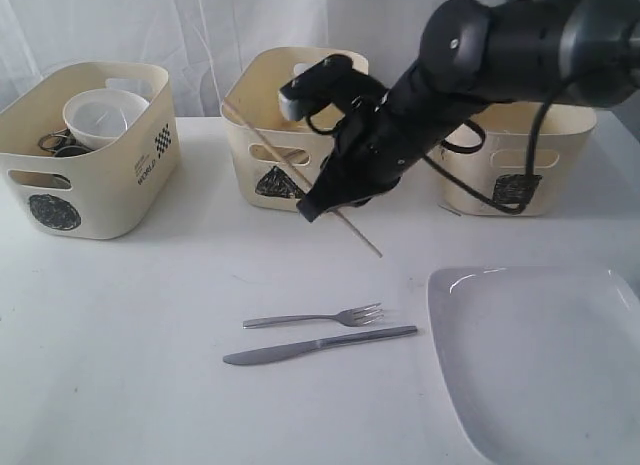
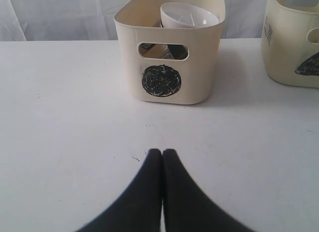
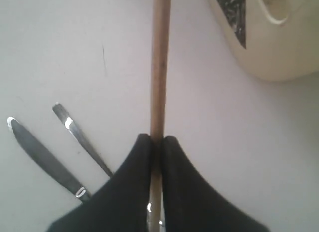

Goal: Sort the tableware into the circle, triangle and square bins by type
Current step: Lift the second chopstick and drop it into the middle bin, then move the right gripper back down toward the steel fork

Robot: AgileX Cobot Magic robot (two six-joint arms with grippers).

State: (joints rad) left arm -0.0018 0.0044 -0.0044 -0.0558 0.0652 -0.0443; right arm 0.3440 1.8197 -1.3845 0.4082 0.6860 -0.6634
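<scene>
My right gripper (image 1: 312,209) (image 3: 157,138) is shut on a wooden chopstick (image 1: 262,138) (image 3: 160,67), held slanted in the air in front of the triangle bin (image 1: 250,150) (image 3: 279,47). A steel fork (image 1: 315,318) (image 3: 82,139) and knife (image 1: 320,345) (image 3: 45,157) lie on the table below it. The large white plate (image 1: 540,365) sits at the front right. The circle bin (image 1: 100,200) (image 2: 199,67) at the left holds a white bowl (image 1: 100,115) (image 2: 188,15) and steel pieces (image 1: 55,143). My left gripper (image 2: 162,152) is shut and empty, well above the table facing that bin.
The square bin (image 1: 560,160) stands at the back right, partly behind my right arm (image 1: 500,45). A white curtain hangs behind the three bins. No second chopstick or spoon shows in any view.
</scene>
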